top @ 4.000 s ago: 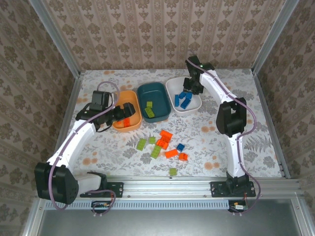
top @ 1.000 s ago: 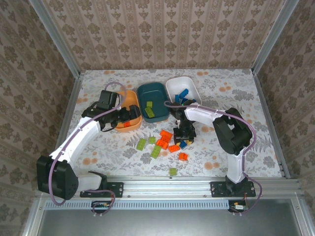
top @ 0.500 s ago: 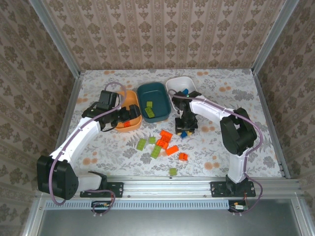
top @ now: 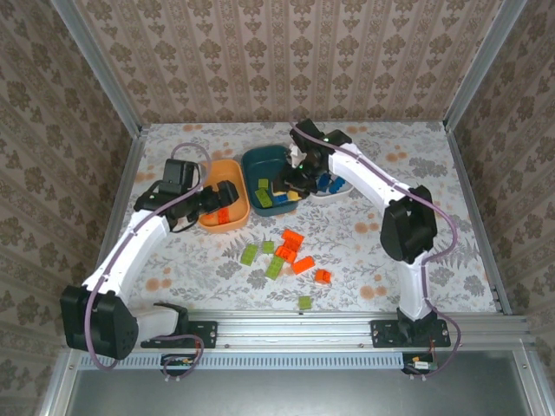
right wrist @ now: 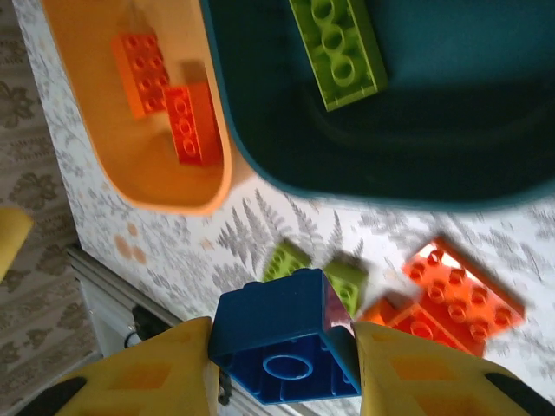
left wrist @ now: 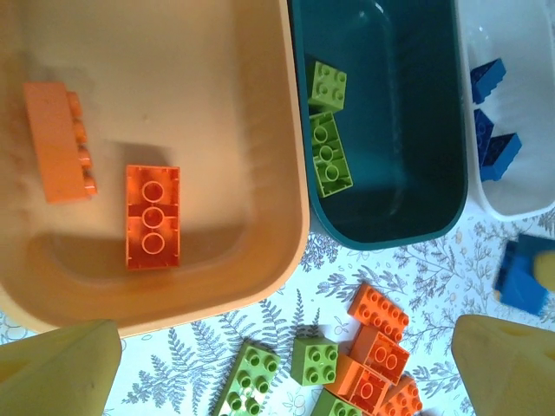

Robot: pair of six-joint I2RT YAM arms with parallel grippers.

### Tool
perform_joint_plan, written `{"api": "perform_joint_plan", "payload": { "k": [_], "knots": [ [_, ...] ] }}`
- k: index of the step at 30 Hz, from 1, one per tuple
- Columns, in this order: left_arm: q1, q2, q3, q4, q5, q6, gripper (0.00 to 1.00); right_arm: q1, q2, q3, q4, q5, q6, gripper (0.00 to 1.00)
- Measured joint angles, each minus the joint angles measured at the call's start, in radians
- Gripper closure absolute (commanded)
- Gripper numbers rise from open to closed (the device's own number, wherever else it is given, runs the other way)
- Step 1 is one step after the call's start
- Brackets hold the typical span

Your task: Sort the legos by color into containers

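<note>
A: Right gripper (right wrist: 282, 360)?
B: Clamped on 1 blue lego (right wrist: 282, 334), seemingly above the teal dish (right wrist: 477, 130) rim.
A: Left gripper (left wrist: 282, 364)?
B: Spread wide, empty, over the orange dish (left wrist: 199, 104) holding 2 orange legos (left wrist: 153, 217).

Robot lab cell, aluminium frame (top: 347, 322), wallpaper-printed walls (top: 286, 61), floral tabletop (top: 368, 251)

White dish (top: 341, 187) mostly hidden beneath right arm (top: 368, 173); orange bricks (right wrist: 451, 299) on counter (right wrist: 286, 225) blurred, possibly three, in right wrist view.
</note>
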Motion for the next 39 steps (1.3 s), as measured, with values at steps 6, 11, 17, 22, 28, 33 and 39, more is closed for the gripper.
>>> {"api": "perform_joint_plan", "payload": {
  "k": [6,11,17,22,28,33,39],
  "knots": [
    [0.006,-0.027,-0.021,-0.003,0.000,0.000,0.00,-0.092,0.121,0.172,0.000,0.034,0.026,0.63],
    [0.006,-0.026,-0.026,-0.011,0.000,0.000,0.00,-0.212,0.216,0.332,-0.031,0.117,0.033,0.60],
    [0.006,-0.010,-0.026,-0.016,0.001,0.013,0.00,-0.301,0.341,0.459,-0.058,0.167,0.034,0.58],
    [0.005,0.033,-0.006,-0.029,0.001,0.028,0.00,-0.313,0.412,0.500,-0.065,0.166,0.048,0.48],
    [-0.007,0.076,0.039,-0.037,0.001,0.042,0.00,-0.318,0.430,0.541,-0.064,0.163,0.048,0.37],
    [-0.039,0.106,0.060,-0.037,0.001,0.050,0.00,-0.322,0.427,0.552,-0.065,0.162,0.029,0.34],
    [-0.069,0.129,0.064,-0.035,0.000,0.052,0.00,-0.324,0.338,0.452,-0.071,0.161,-0.016,0.33]
  ]
}}
